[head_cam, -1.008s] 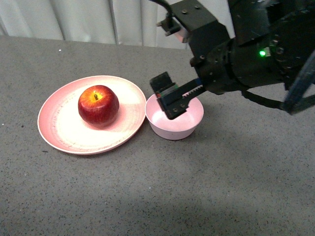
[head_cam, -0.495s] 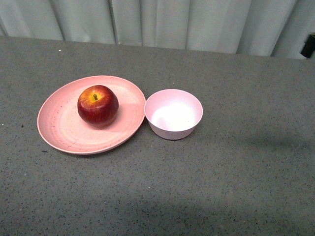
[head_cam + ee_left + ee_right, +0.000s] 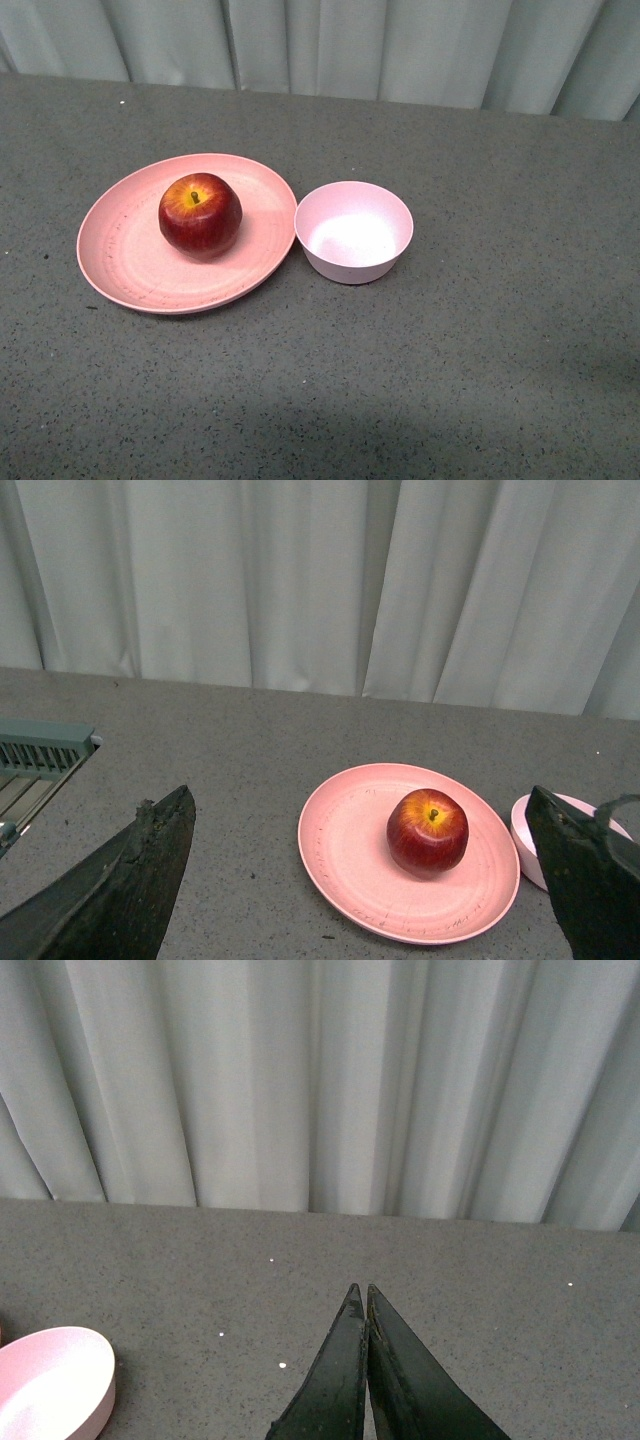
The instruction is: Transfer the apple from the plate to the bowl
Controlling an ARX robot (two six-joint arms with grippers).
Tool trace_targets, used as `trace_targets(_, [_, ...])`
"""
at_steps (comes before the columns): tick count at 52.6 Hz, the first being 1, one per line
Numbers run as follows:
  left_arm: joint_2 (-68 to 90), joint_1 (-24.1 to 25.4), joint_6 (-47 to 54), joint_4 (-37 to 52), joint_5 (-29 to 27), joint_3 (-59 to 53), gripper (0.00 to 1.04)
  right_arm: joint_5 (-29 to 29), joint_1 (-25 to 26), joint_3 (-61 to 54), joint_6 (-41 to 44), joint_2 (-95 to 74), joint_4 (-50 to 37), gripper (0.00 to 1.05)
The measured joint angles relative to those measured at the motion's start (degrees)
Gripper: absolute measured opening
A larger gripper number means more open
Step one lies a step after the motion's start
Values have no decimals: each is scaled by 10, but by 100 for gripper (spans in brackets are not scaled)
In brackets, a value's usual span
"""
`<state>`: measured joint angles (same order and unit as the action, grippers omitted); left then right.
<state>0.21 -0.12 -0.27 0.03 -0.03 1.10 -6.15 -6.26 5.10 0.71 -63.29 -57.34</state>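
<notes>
"Apple (image 3: 200, 215) check: where is it?"
"On the pink plate (image 3: 120, 270), near the middle. The bowl (image 3: 354, 262) is empty, just right of the plate on the tabletop (image 3: 450, 380)."
"And the arms?"
"The left end effector (image 3: 360, 795) has its fingers wide apart. The right end effector (image 3: 361, 1305) has its fingers pressed together, holding nothing."
"What could go wrong?"
"The apple is round, so a bump could roll it away. The bowl is small, so a crooked drop could hit its rim and tip it."
</notes>
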Motion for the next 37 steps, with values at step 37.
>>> trace_targets(37, [0, 0, 0, 0, 0, 0, 98, 61, 61, -48, -1, 341, 285, 1])
